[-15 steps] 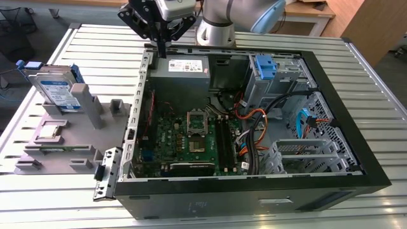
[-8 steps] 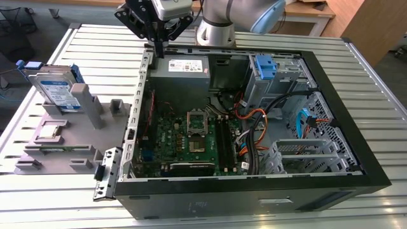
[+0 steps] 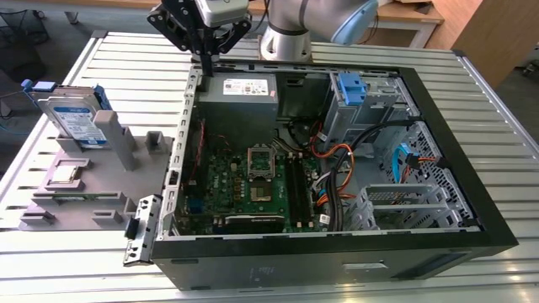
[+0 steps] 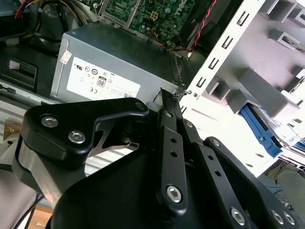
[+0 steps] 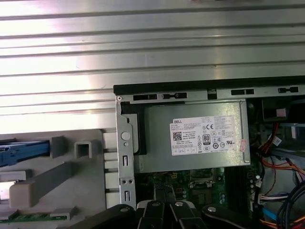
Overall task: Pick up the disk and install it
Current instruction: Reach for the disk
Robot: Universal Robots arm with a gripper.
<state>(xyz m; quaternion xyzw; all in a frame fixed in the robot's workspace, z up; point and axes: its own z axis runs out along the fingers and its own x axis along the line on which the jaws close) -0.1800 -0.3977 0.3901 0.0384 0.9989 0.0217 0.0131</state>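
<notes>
The disk (image 3: 74, 120), a silver drive with a white-and-blue label in a blue frame, stands upright in a slot of the grey fixture (image 3: 101, 189) at the exterior view's left. Its blue frame edge shows in both wrist views (image 4: 259, 126) (image 5: 24, 150). My gripper (image 3: 206, 66) hangs over the back left corner of the open computer case (image 3: 337, 252), beside the power supply (image 3: 240, 88). Its black fingers (image 4: 167, 119) meet at the tips, shut on nothing. The gripper (image 4: 164, 93) is well apart from the disk, at the exterior view's right of it.
Inside the case lie a green motherboard (image 3: 252, 183), orange and black cables (image 3: 337, 164), a blue bracket (image 3: 352, 88) in the drive bay and a metal cage (image 3: 404, 199). A small square chip (image 3: 69, 172) rests on the fixture. Everything stands on a slatted metal table (image 3: 84, 271).
</notes>
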